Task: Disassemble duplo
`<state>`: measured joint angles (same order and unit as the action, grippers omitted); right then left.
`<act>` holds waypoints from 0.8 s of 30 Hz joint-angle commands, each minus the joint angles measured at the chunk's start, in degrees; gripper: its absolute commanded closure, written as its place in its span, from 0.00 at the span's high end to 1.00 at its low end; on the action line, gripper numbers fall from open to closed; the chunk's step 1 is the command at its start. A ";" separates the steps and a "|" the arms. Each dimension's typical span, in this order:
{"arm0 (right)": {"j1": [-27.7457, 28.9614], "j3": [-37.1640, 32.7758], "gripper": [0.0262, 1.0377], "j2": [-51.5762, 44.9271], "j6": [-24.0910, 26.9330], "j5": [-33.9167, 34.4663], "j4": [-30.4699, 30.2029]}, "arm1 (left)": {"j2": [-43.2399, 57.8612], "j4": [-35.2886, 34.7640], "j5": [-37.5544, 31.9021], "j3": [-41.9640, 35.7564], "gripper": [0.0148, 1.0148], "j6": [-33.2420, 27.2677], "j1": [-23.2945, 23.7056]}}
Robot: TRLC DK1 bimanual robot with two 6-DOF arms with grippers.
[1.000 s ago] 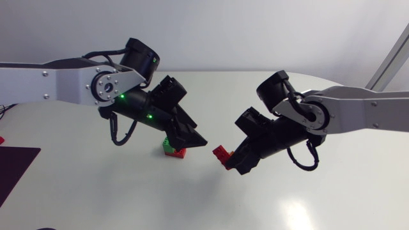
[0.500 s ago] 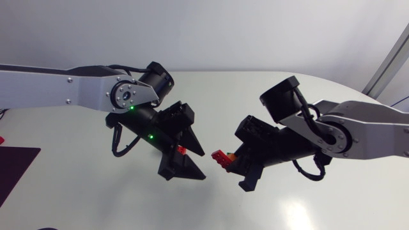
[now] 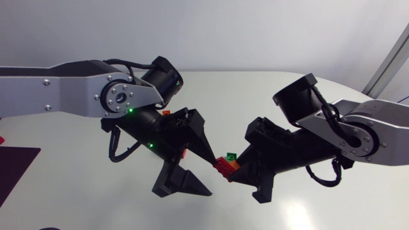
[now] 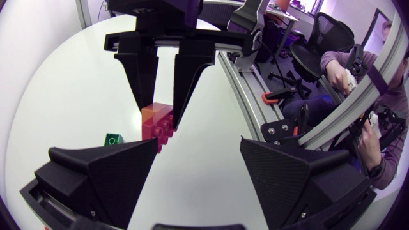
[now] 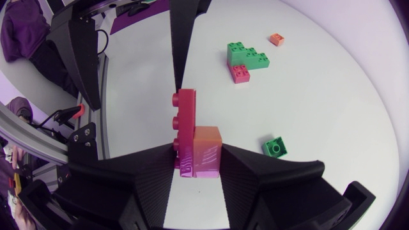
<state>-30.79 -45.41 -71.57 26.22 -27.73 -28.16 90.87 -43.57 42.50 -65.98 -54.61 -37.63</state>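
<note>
My right gripper [image 3: 234,171] [image 5: 198,153] is shut on a small duplo stack [image 3: 223,165] [image 5: 193,142], a red brick joined to an orange one, held above the table. My left gripper [image 3: 211,177] [image 4: 198,150] faces it, open wide. The tip of one left finger [image 5: 182,51] reaches the red brick; the stack [image 4: 157,121] lies beside that finger, not between the two. A green and red assembly [image 5: 246,59] lies on the table farther off, mostly hidden under my left gripper in the head view.
A small green brick [image 5: 275,147] [image 3: 230,155] [image 4: 114,138] lies on the white table [image 3: 307,211] close under the grippers. A small orange brick [image 5: 276,39] sits beyond the green and red assembly. A dark mat [image 3: 13,167] lies at the table's left edge.
My right gripper has risen, and both grippers have closed in on each other. My left gripper left the green and red assembly and swung its fingers to the red brick, which my right gripper holds.
</note>
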 commanded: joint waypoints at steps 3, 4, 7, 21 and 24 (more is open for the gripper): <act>-0.42 2.87 0.32 2.66 1.64 -1.45 -1.28 | 3.70 0.33 -0.40 -2.32 0.88 -2.52 1.06; -0.77 2.96 0.32 2.84 1.64 -1.45 -1.63 | 4.05 0.51 -0.49 -2.40 0.88 -2.61 1.24; -0.94 3.13 0.32 2.84 1.64 -1.37 -1.72 | 5.28 0.68 -1.19 -3.28 0.88 -2.78 1.59; -1.56 3.22 0.32 1.96 2.52 -1.98 -1.46 | 5.63 0.77 -1.72 -4.86 0.85 -2.34 1.24; -2.44 2.96 0.32 1.79 2.08 -2.16 -1.02 | 5.72 -0.46 -1.37 -5.13 0.81 -2.43 0.45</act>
<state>-32.40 -43.46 -68.75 27.07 -29.26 -29.61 95.37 -42.94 40.53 -69.56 -55.72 -36.47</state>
